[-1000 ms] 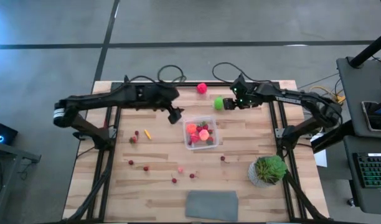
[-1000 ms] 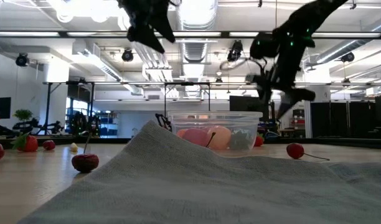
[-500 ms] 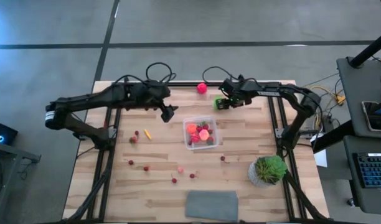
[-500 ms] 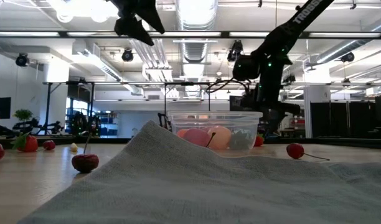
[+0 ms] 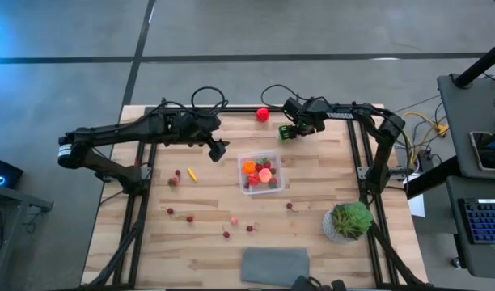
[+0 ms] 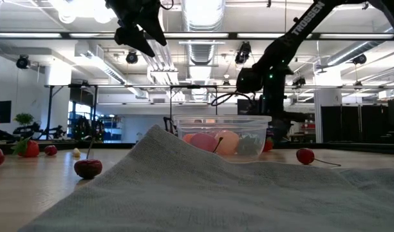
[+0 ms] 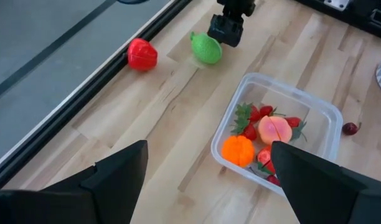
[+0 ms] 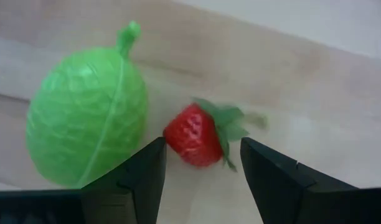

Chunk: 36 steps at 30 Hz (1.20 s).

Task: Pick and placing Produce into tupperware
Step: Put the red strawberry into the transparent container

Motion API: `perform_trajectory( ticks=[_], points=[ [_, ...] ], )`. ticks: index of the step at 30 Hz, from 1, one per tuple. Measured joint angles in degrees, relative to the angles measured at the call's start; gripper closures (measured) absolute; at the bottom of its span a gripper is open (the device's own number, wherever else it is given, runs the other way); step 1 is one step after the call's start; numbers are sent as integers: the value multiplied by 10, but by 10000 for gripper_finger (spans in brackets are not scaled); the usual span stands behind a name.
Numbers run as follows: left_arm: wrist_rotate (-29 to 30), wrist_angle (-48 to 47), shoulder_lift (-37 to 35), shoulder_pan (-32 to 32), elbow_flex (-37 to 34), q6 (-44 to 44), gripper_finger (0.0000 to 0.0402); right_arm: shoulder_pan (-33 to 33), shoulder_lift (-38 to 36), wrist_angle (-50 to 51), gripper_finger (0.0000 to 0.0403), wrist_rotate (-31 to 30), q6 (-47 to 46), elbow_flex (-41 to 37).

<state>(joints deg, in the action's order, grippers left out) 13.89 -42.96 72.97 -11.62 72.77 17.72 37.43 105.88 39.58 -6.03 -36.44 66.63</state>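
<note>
A small red strawberry [image 8: 193, 140] lies on the wood beside a green round fruit [image 8: 84, 127], near the table's far edge. My right gripper [image 8: 203, 146] points down over the strawberry, open, one finger on either side of it. In the high view this gripper [image 5: 291, 131] is just right of the green fruit [image 5: 284, 134]. A red piece [image 5: 263, 114] lies farther back. The clear tupperware [image 5: 275, 158] at mid-table holds orange, pink and red produce. My left gripper [image 5: 218, 149] hangs open and empty, high above the table to the left of the tub. My right gripper comes from above with the strawberry between its fingers. One fingertip [image 8: 154, 152] stands right at the strawberry's rounded side [image 8: 170, 134]; I cannot tell whether it touches. The other finger is right at the leafy end. The strawberry lies on the table.
Small cherries and other pieces are scattered over the table's left and near part [image 5: 189, 217], with one cherry [image 5: 289, 205] right of the tub. A potted plant [image 5: 348, 221] stands near right. A grey cloth [image 5: 276, 266] lies at the near edge.
My right gripper has gone toward the table's left edge and down, tipping steeper, and has arrived beside the green fruit. My left gripper has drawn back a little toward the left, away from the tub.
</note>
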Motion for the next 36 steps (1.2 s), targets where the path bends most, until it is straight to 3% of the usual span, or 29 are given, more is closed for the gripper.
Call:
perform_trajectory(
  ticks=[10,23,36],
  points=[
    [1,5,0,0,0,-1,77,16,12,-12,209,-1,14,11],
    [5,5,0,0,0,-1,77,21,12,-14,263,0,28,9],
    [14,5,0,0,0,-1,77,8,-11,36,260,31,40,7]
  ],
)
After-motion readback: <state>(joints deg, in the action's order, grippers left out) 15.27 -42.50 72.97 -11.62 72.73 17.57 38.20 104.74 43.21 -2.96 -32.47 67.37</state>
